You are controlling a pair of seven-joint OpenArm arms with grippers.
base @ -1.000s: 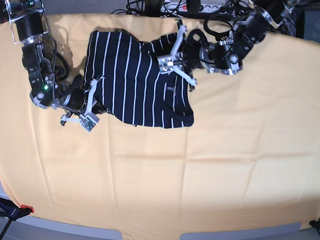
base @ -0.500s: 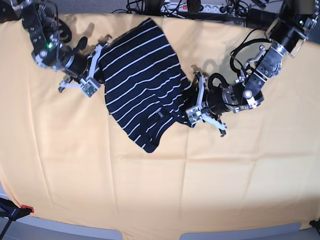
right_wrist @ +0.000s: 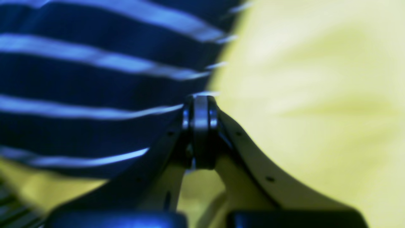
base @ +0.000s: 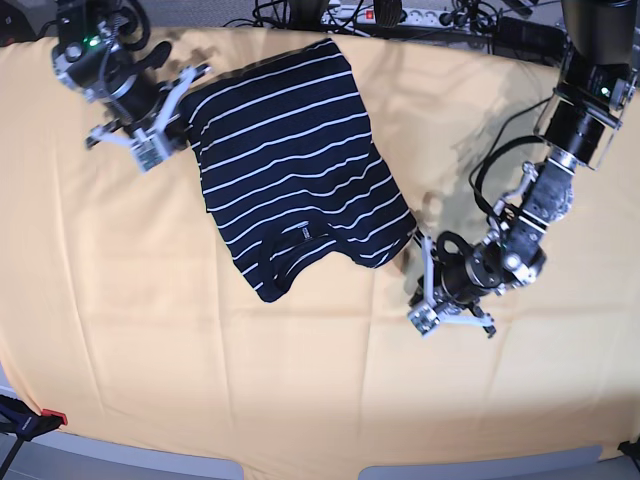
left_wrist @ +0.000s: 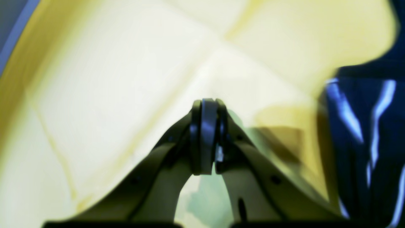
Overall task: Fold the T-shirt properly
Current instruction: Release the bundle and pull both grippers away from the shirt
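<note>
A: Why is the T-shirt [base: 295, 175] lying stretched in the upper middle of the frame?
B: The right claw [base: 178, 88], upper left, is clenching its edge; the left claw [base: 421, 272], lower right, is clenched beside its corner, not pinching fabric.
A: Anything in the way?
B: Only cables [base: 390, 15] crowding the tabletop's [base: 300, 380] top edge.

We can read no text anywhere; the small label [base: 301, 232] inside the collar of the T-shirt [base: 290, 160] is too small for us to make out.
</note>
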